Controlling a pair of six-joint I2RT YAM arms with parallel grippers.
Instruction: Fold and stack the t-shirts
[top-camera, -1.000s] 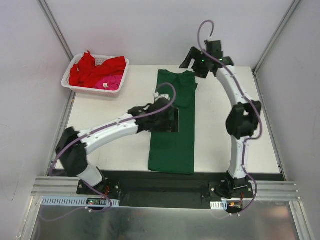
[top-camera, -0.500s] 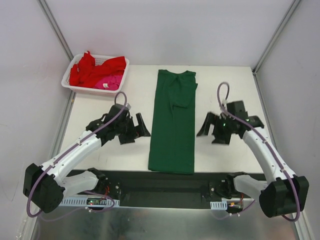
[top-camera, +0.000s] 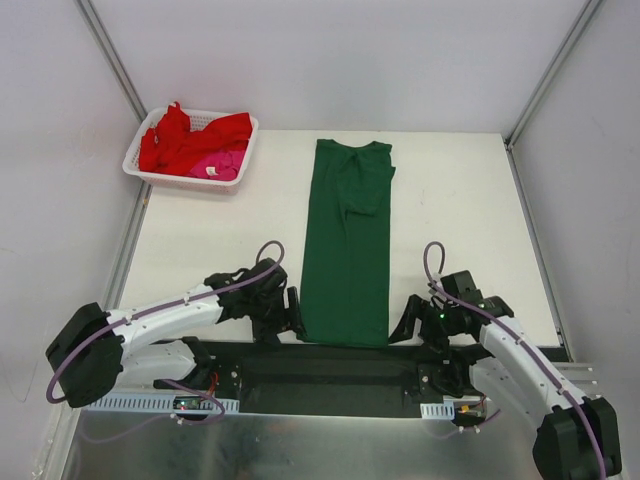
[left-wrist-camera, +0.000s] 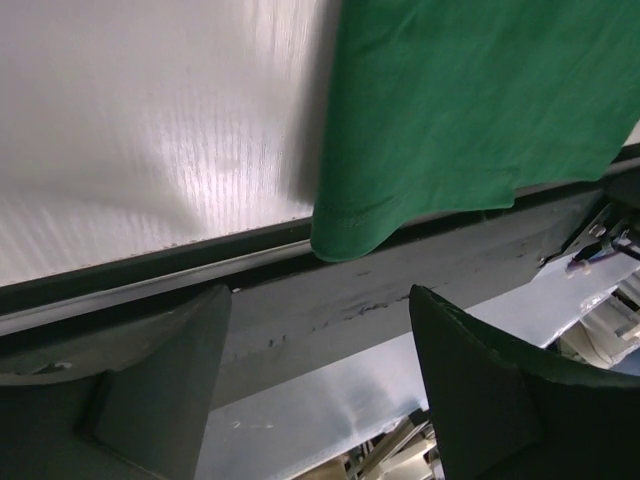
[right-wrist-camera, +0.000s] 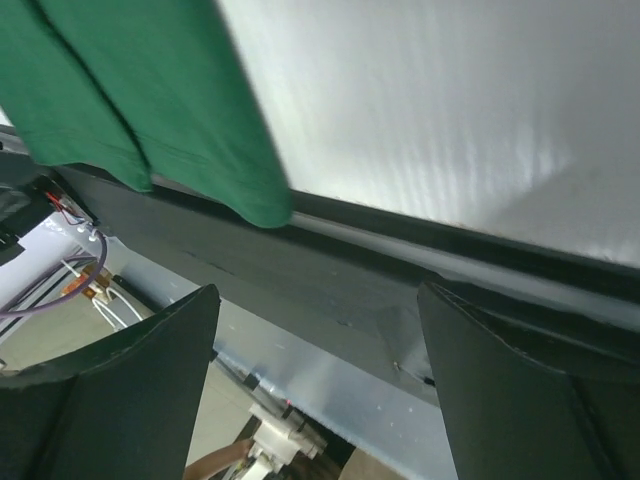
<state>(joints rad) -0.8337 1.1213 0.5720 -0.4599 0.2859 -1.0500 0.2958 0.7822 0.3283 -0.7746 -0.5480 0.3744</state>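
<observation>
Both arms have pulled back from mid-table to the bottom edge of the frame. At upper left, the white mesh basket (top-camera: 135, 160) holds the red t-shirts (top-camera: 185, 135) and a pink t-shirt (top-camera: 215, 163). My left gripper (top-camera: 292, 311) stands open and empty, just beside the dark green t-shirt (top-camera: 347, 250), which lies as a long strip down the centre of the table (top-camera: 450, 200), its hem overhanging the near edge. My right gripper (top-camera: 405, 326), open wider and empty, flanks its other corner.
</observation>
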